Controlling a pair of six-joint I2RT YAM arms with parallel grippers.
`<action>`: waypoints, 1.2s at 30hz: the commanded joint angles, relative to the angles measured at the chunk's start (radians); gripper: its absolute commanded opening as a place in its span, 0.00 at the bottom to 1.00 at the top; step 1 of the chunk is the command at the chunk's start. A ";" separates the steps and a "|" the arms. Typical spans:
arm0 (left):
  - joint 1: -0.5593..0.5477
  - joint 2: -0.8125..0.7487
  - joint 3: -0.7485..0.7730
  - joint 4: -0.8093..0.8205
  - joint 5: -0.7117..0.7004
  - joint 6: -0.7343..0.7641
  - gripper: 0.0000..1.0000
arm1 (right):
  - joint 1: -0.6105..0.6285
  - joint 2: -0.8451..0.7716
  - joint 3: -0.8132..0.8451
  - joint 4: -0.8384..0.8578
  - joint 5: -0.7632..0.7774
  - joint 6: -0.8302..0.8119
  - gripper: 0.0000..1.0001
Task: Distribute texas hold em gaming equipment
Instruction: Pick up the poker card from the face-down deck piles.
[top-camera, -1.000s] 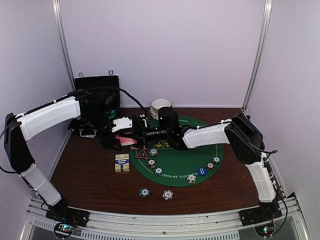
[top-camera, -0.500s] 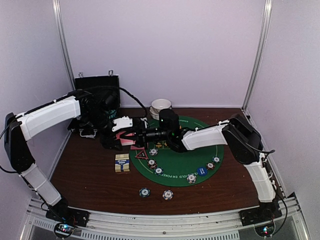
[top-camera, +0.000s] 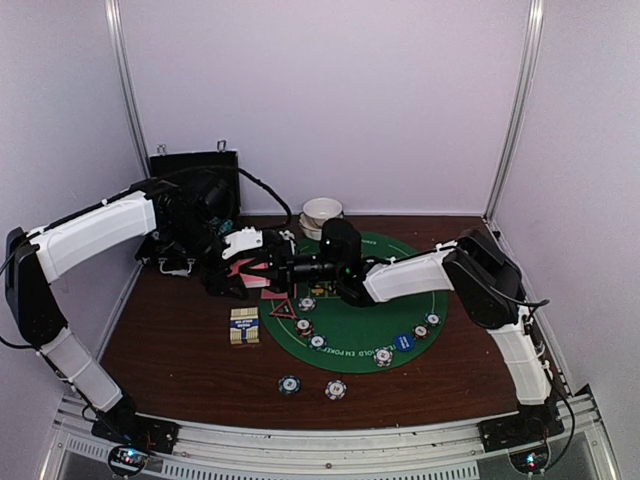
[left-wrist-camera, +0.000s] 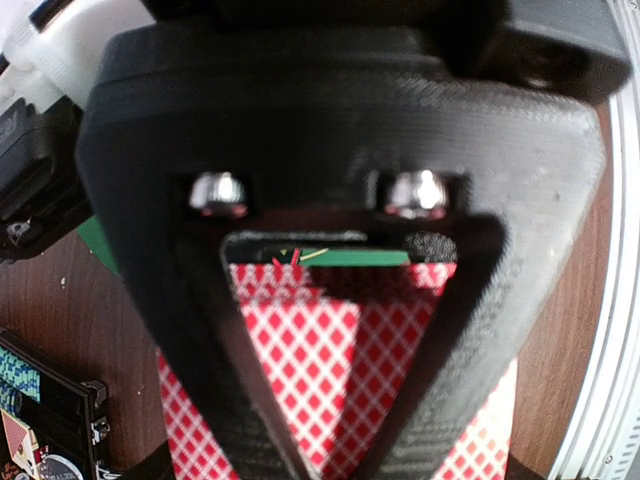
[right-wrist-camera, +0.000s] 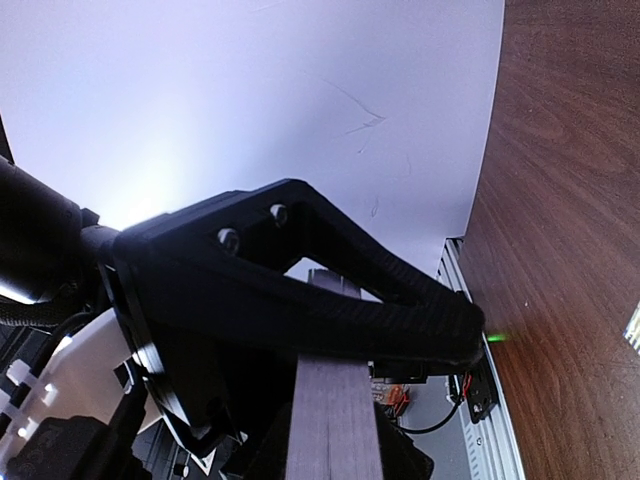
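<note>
The left arm (top-camera: 95, 232) and right arm (top-camera: 415, 272) have white shells, black joints and black cables (top-camera: 262, 190); their black triangular fingers (left-wrist-camera: 200, 340) carry two screws (left-wrist-camera: 218, 192) each.

Along the near rim of the green mat (top-camera: 365, 318) I read white letters curving with the edge: "HOLD EM POKER", the first letters less sure. The small box (top-camera: 243, 326) beside the mat has a blue label whose print is too small to read. The blue disc (top-camera: 402, 342) carries white marks I cannot make out. The teal label (left-wrist-camera: 18, 372) in my left wrist view is illegible.
</note>
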 joint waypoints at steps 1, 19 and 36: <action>0.012 -0.032 0.009 0.022 0.046 0.011 0.73 | 0.008 0.002 -0.014 0.031 -0.009 -0.017 0.00; 0.013 -0.036 -0.017 0.012 0.059 0.044 0.32 | 0.008 -0.003 -0.003 -0.024 -0.002 -0.046 0.02; 0.013 -0.038 -0.019 -0.004 0.043 0.053 0.21 | -0.017 -0.080 -0.020 -0.372 0.029 -0.277 0.50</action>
